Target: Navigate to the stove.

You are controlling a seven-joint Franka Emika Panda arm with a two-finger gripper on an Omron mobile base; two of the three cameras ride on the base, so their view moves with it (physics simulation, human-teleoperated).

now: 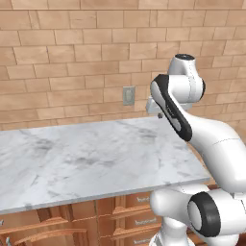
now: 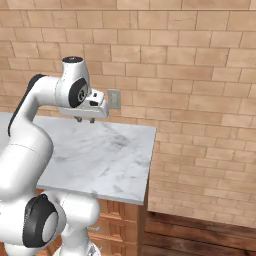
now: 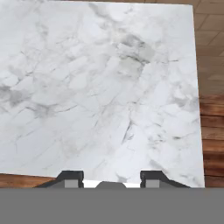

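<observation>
Jaws first: in the hand view we see our gripper (image 3: 111, 177) with its two dark fingertips (image 3: 70, 177) standing well apart, nothing between them, looking straight down on the white marble surface (image 3: 100, 87). In the right base view the gripper (image 2: 84, 119) hangs just above that surface (image 2: 110, 160), near the back wall, with two short tips pointing down. In the left base view the hand is largely hidden behind our own forearm, so we cannot judge the jaws from there.

Around us we see a brick wall (image 1: 62, 53) behind the surface, with a grey wall outlet (image 1: 128, 95) set low in it, just beside the hand. Under the marble are wooden drawers (image 1: 137, 216) with small handles.

The right base view shows what the left one cuts off: the marble ends at a right-hand edge, past which the brick wall (image 2: 200, 125) runs down to a dark wooden floor (image 2: 200, 235). The hand view shows that same edge, with brick and wood planks (image 3: 212, 131) beyond it. The left base view alone shows the marble (image 1: 72, 158) stretching far to the left.

We cannot see the stove from where the base stands; we face marble, brick and drawers.
</observation>
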